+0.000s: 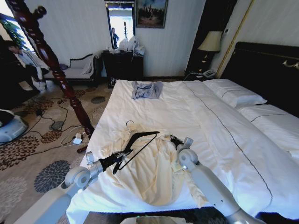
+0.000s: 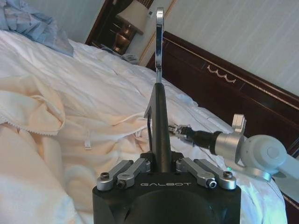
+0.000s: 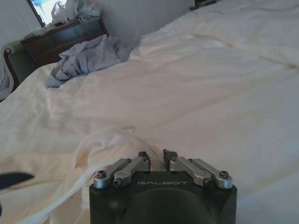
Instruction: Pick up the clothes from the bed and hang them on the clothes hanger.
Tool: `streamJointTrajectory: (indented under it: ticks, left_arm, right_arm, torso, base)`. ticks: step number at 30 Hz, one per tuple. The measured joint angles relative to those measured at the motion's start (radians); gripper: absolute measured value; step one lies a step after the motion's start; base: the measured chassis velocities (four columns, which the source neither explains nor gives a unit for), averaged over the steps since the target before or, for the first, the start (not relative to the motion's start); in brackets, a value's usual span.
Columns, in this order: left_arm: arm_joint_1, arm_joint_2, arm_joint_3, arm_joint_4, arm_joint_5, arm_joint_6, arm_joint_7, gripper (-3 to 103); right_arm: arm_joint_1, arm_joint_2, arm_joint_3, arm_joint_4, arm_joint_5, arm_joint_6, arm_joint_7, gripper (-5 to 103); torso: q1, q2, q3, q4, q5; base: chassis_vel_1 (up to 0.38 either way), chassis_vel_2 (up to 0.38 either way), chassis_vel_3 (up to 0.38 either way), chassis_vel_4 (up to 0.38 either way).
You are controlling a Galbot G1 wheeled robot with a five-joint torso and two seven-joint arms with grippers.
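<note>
The cream, thin soft long-sleeved garment (image 1: 154, 170) is lying rumpled on the wide white-sheeted bed (image 1: 224, 140), limp and light; its collar edge looks best to pinch. The left claw (image 1: 122, 154) is pinching the slim black triangular hanger (image 1: 140, 144) above it. The right claw (image 1: 174, 138), still slightly open, is closing on fabric. The left wrist view is revealing the silver hook (image 2: 159, 42).

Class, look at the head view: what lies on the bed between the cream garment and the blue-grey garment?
Only bare white sheet of the bed separates the cream garment from the blue-grey garment.
</note>
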Motion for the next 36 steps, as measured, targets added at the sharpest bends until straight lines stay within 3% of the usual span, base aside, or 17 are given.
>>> streamJointTrajectory:
  ticks: [3, 6, 14, 24, 36]
  left_arm:
    - [0.004, -0.001, 0.001, -0.001, 0.002, -0.001, -0.002, 17]
    - [0.01, -0.01, 0.003, -0.002, 0.008, -0.001, -0.006, 17]
    - [0.035, -0.025, 0.015, -0.025, 0.026, -0.002, -0.009, 17]
    - [0.026, -0.069, 0.019, -0.024, 0.039, -0.008, -0.013, 17]
    - [-0.004, -0.088, 0.018, -0.04, 0.023, -0.01, -0.021, 17]
  right_arm:
    - [0.008, -0.017, -0.001, 0.005, -0.006, 0.0, -0.017, 3]
    - [0.03, -0.04, -0.018, 0.005, -0.011, 0.0, -0.031, 1]
    - [0.141, -0.105, -0.074, 0.052, 0.005, 0.005, -0.11, 1]
    - [0.232, -0.152, -0.085, 0.157, 0.009, 0.106, -0.277, 1]
    - [0.242, -0.174, -0.071, 0.214, 0.01, 0.145, -0.312, 1]
  torso:
    - [0.0, 0.0, 0.0, -0.0002, 0.0]
    - [0.0, 0.0, 0.0, -0.0001, 0.0001]
    - [0.0, 0.0, 0.0, 0.0001, -0.0001]
    - [0.0, 0.0, 0.0, 0.0, -0.0001]
    - [0.0, 0.0, 0.0, 0.0, 0.0]
  base:
    - [0.0, 0.0, 0.0, 0.0]
    - [0.0, 0.0, 0.0, 0.0]
    - [0.0, 0.0, 0.0, 0.0]
    - [0.0, 0.0, 0.0, 0.0]
    - [0.0, 0.0, 0.0, 0.0]
